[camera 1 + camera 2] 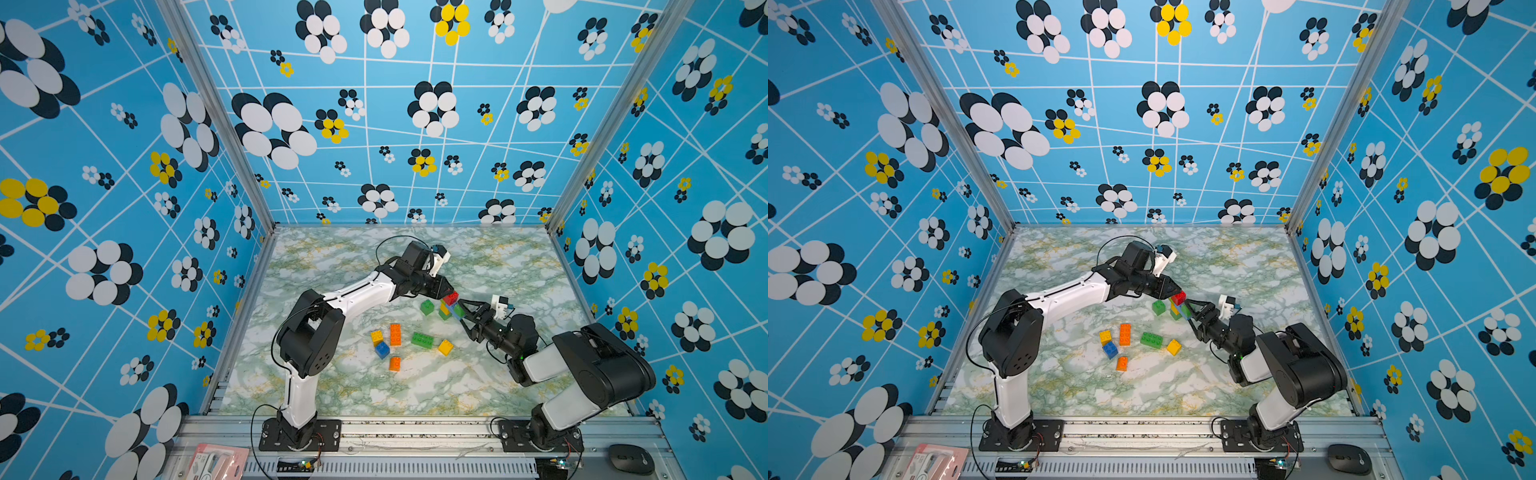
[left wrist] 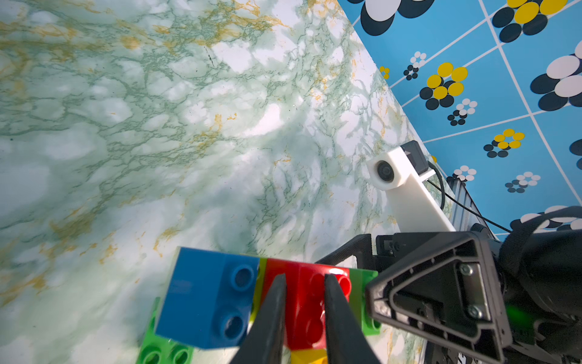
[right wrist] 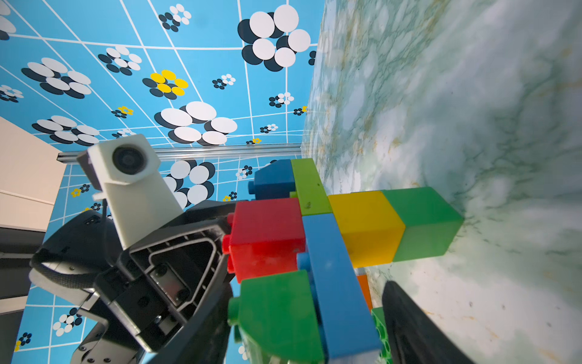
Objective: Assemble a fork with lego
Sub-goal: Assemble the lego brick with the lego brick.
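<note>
Red brick [image 2: 307, 302]: sitting between a blue and a green brick of the lego assembly [image 3: 365, 227], with the left gripper [image 2: 305, 279] clamping it, fingers close together.
Hidden: gripper heads are covering much of the assembly in both top views; its near end is running off the right wrist picture.
Right gripper [image 1: 460, 311]: jaws standing apart, straddling the assembly, one finger [image 3: 409, 321] showing a gap beside the blue plate [image 3: 333, 277].
Arms: both reaching inward, meeting over the marble-patterned table [image 1: 332, 257].
Loose bricks [image 1: 395, 334]: lying nearer the bases.
</note>
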Robot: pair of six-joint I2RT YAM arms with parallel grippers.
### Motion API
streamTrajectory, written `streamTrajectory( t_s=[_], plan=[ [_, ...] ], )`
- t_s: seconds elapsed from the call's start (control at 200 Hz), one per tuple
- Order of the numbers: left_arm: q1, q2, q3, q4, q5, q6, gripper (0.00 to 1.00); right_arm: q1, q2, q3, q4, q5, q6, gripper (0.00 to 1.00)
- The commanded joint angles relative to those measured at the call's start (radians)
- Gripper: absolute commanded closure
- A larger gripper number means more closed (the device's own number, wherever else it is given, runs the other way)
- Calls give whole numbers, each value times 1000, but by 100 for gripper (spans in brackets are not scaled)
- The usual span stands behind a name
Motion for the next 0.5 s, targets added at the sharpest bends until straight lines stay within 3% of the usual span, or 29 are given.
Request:
streamTrajectory(
  t_s=[0.0,0.495],
  plan=[
    [3,44,-40,-164,-59,0,76,9,5,-9,32,-3,-4,29],
    [-3,44,-40,-169,-62,3,76,9,44,-15,32,8,-19,47]
  ],
)
